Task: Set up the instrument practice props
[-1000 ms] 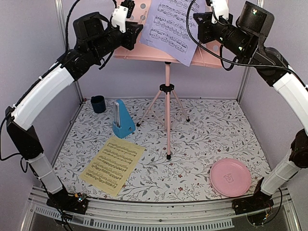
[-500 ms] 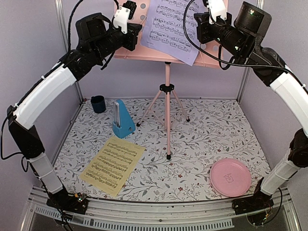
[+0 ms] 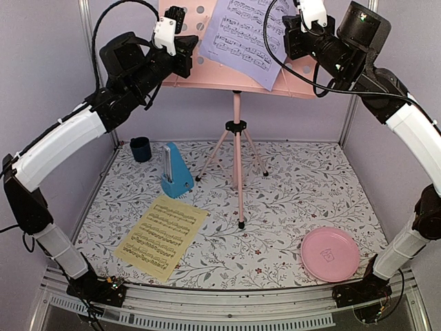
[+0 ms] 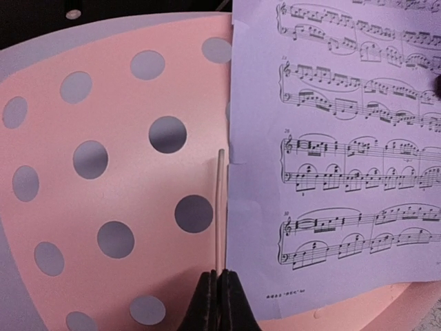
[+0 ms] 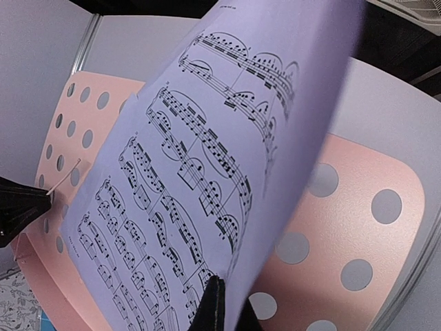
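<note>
- Right hand (image 5: 213,293): jaws closed on the right edge of the lavender sheet (image 5: 193,172), holding it high at the back of the cell.
- The sheet was bowed. Its left part lay on the perforated desk (image 4: 138,189), and its right part curled off the desk towards the right hand.
- Left hand (image 4: 219,279): jaws narrow, pinched on a thin pale rod (image 4: 219,207) that ran up the desk face. We read it as a page holder but couldn't confirm that.
- Key relation: the sheet's left edge sat just beside the rod, on its right, and we couldn't tell whether they touched. So the sheet lay to the right of the left hand, between the two hands.
- The sheet's long axis ran up the desk but was skewed. In the top view its low corner hung past the desk's lip.
- Our call: the right hand owned the sheet. The next move needed it squared and laid flat before release, otherwise we judged it could slide off the lip.
- The pink music stand (image 3: 238,165) stood upright on its tripod, mid-worktop (image 3: 303,186).
- The yellow sheet (image 3: 162,236) lay flat on the near-left worktop, not yet placed. Its long axis ran diagonally, and the left arm was nearer.
- The blue metronome (image 3: 176,172) stood upright just behind it.
</note>
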